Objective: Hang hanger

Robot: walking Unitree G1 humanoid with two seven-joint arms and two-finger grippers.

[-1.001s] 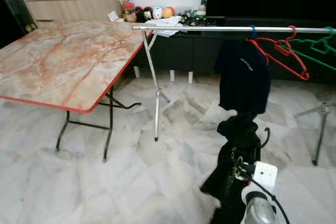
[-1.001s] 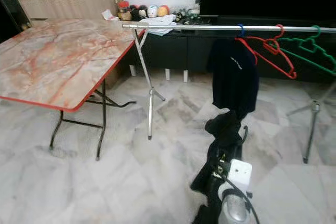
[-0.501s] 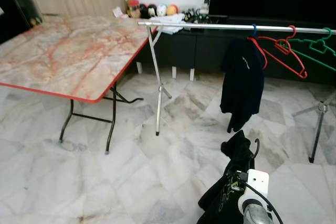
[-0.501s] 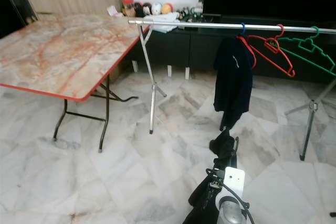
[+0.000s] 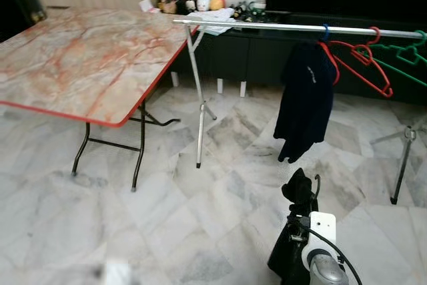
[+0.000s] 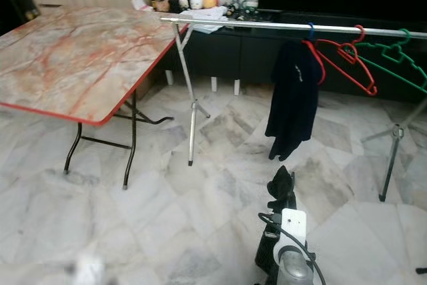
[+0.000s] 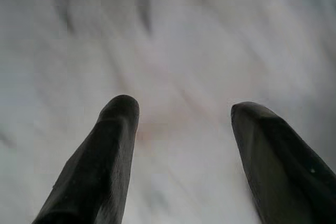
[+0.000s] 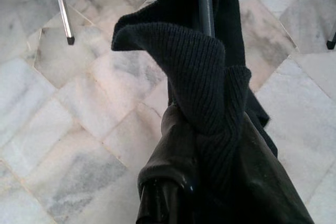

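While I back away, the rail has receded toward one o'clock; my right gripper stays clamped on the black-clothed hanger, probably unhung; left gripper spread, idle.

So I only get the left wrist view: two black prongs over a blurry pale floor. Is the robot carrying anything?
Observer: Yes. The right tool is shut on a black knit garment that is on a dark hanger, held low in front of the robot.
Operator: Where could that hang?
Observer: A silver metal rail stands ahead on the marble-tiled floor.
Operator: Is the rail bare?
Observer: No. A dark T-shirt, an empty red plastic hanger and an empty green plastic hanger hang toward its right end.
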